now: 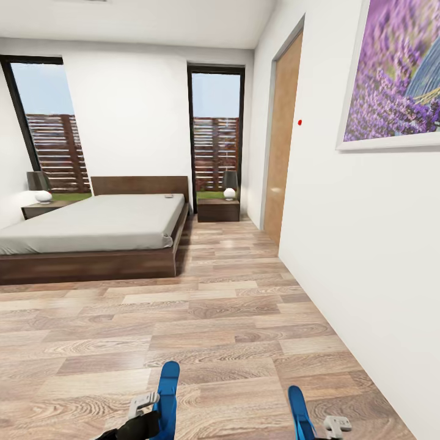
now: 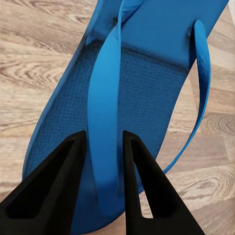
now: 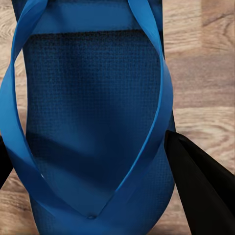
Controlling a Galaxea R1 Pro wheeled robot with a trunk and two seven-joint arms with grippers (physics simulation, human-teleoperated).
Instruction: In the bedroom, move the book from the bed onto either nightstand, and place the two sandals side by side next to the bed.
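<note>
Across the wood-plank floor [image 1: 244, 318] of the bedroom, the bed [image 1: 91, 229] stands against the far wall, its grey mattress bare but for a small pale thing near the headboard, too small to tell whether it is the book [image 1: 169, 196]; a nightstand [image 1: 218, 209] sits just beside the bed on the window side, a lamp [image 1: 230, 183] on it, and another nightstand [image 1: 41, 209] flanks the bed's far side; well away from the bed, at the near edge of the head view, each arm carries a blue sandal; the left gripper [image 2: 104, 161] has its fingers closed narrowly on a strap of the left sandal [image 1: 167, 391]; the right gripper [image 3: 88, 166] straddles the right sandal [image 1: 298, 409], fingers at either edge of the sole, seemingly clamped on it; both sandals hang above the floor; a lavender picture [image 1: 394, 73] hangs on the right-hand wall.
</note>
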